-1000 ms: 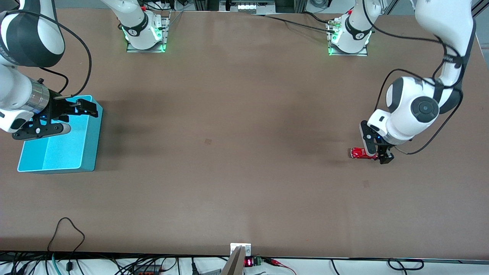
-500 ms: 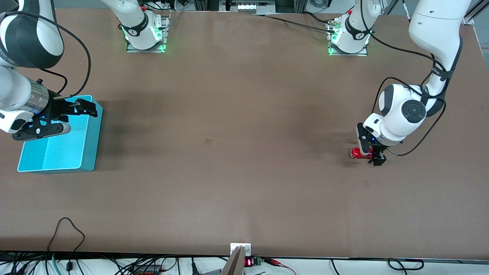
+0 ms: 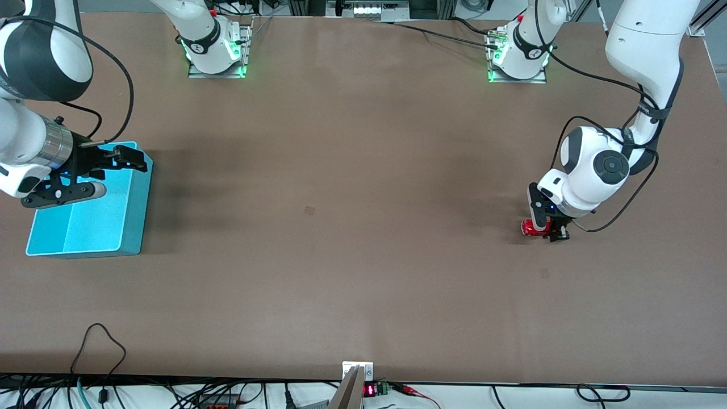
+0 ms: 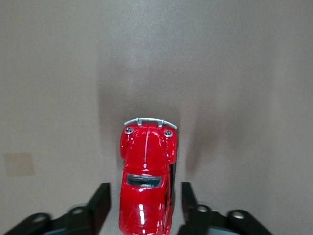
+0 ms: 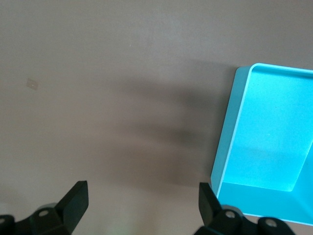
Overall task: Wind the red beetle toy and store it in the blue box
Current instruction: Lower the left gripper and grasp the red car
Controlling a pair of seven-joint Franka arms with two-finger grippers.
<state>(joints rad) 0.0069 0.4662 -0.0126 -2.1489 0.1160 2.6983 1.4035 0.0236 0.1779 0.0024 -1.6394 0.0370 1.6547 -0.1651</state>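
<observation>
The red beetle toy (image 3: 529, 227) sits on the brown table toward the left arm's end. In the left wrist view the red beetle toy (image 4: 146, 176) lies lengthwise, its silver bumper pointing away from the hand. My left gripper (image 3: 549, 228) is down at the table and open. Its fingers (image 4: 101, 205) stand on either side of the toy's rear with small gaps. The blue box (image 3: 134, 216) stands toward the right arm's end and holds nothing. My right gripper (image 3: 116, 170) waits, wide open and empty, over the box's edge (image 5: 230, 127).
The two arm bases (image 3: 216, 54) (image 3: 518, 57) stand along the table edge farthest from the front camera. Small tape marks (image 3: 309, 210) (image 3: 544, 273) lie on the table. A clamp and cables (image 3: 358, 378) run along the nearest edge.
My left gripper has come down and slid a little toward the right arm's end, so its fingers now stand on either side of the toy's rear. The right arm has not moved.
</observation>
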